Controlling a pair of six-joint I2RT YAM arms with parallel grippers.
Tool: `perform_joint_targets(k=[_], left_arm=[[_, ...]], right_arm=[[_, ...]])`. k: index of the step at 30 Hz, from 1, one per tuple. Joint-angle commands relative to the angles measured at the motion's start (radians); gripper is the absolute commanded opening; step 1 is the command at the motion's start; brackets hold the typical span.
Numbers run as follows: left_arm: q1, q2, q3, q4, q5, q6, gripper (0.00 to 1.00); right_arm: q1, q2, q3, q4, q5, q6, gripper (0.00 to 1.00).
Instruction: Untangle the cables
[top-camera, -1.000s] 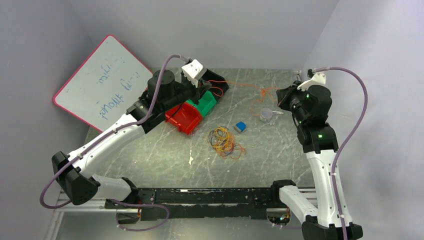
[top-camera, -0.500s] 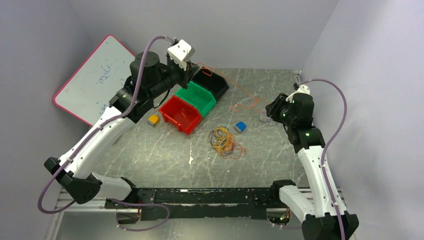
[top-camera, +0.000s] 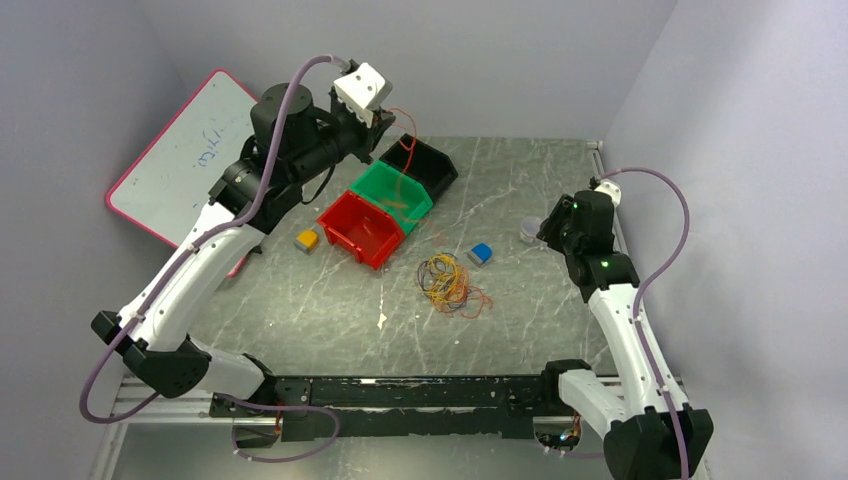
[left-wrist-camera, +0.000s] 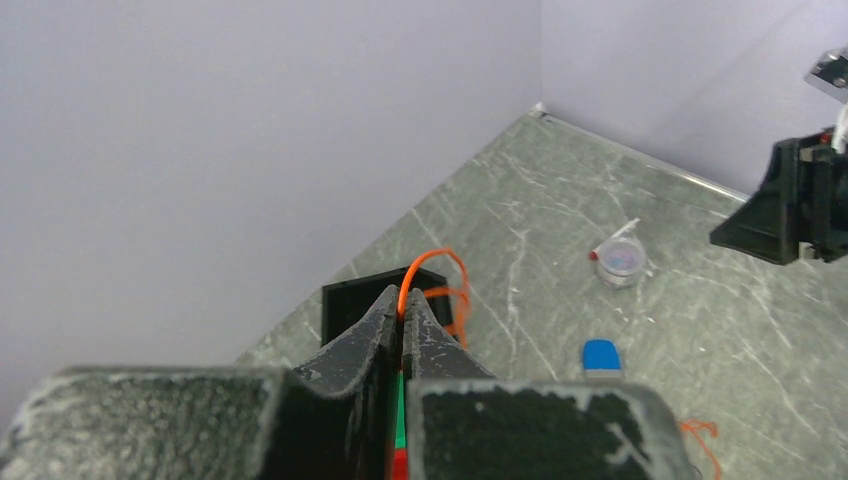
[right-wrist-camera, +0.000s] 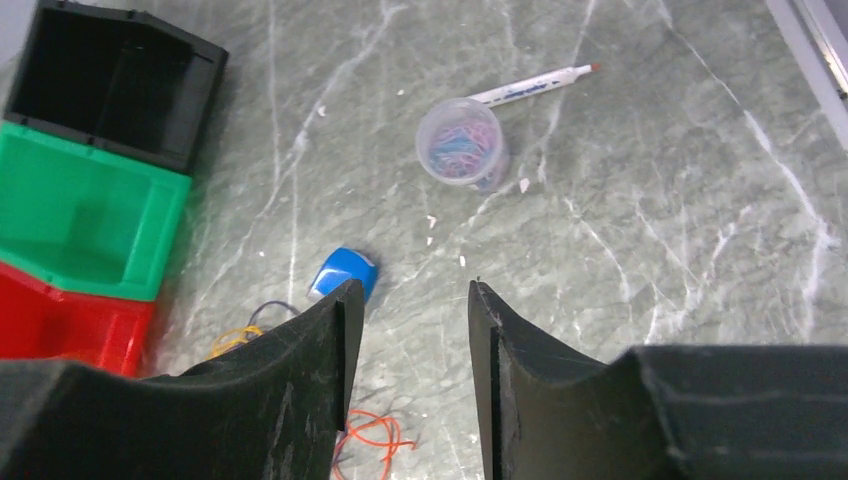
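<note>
Aloft, orange cable (left-wrist-camera: 432, 255) in the clamped left pincer (left-wrist-camera: 402, 302).

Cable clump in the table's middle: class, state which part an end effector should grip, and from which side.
Grip the loose orange loop straying from the cable clump at its near-right edge, probably from straight above: it lies flat on the table, apart from the dense coils, so one strand can be pinched.

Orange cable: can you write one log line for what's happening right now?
left tool: shut on orange cable | right tool: open, empty | cable pile: on table
</note>
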Motion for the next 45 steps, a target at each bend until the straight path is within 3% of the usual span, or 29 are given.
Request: perform_joint_targets(k=[1,11,25,45], left_arm=[[0.004,-0.013,0.056,-0.028,-0.101,0.052,0.07],[0.008,0.003,0.075,-0.048,-0.176,0.089,0.07],[0.091,0.0,-0.058,0.005,-0.166,0.037,0.07],[0.218,-0.03,-0.181,-0.008,-0.292,-0.051,0.07]], right_arm=[[0.001,0.017,-0.018,0.006,0.092,0.009,0.48],[0.001,-0.04,-0.046,0.111,-0.113,-0.013,0.54],[0.002,-0.064,-0.022,0.07,-0.111,-0.04,0.55],[0.002,-0.042,-0.035,0.088,-0.151,-0.034,0.55]])
